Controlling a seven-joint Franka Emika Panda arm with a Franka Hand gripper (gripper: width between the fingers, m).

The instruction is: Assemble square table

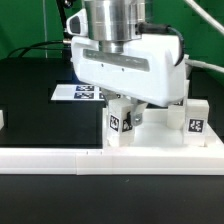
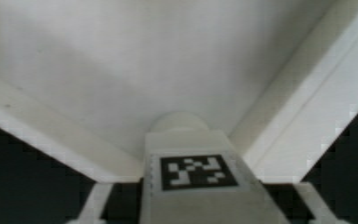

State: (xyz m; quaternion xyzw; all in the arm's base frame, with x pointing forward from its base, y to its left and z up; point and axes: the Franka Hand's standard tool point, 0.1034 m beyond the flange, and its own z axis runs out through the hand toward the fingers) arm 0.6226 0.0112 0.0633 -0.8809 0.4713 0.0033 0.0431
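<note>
Gripper (image 1: 128, 100) low over top (image 1: 160, 135), fingers either side of leg: grip state unclear. Tagged leg (image 1: 122, 122) right below gripper. Two other legs on top's corners. Marker board (image 1: 78, 93) behind.

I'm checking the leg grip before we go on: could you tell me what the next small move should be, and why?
Probably finish closing, then turn the leg to screw it in. The gripper sits low over a tagged leg standing on the table top, and the wrist view shows that leg centred between the fingers; a firm grip isn't visible yet.
</note>
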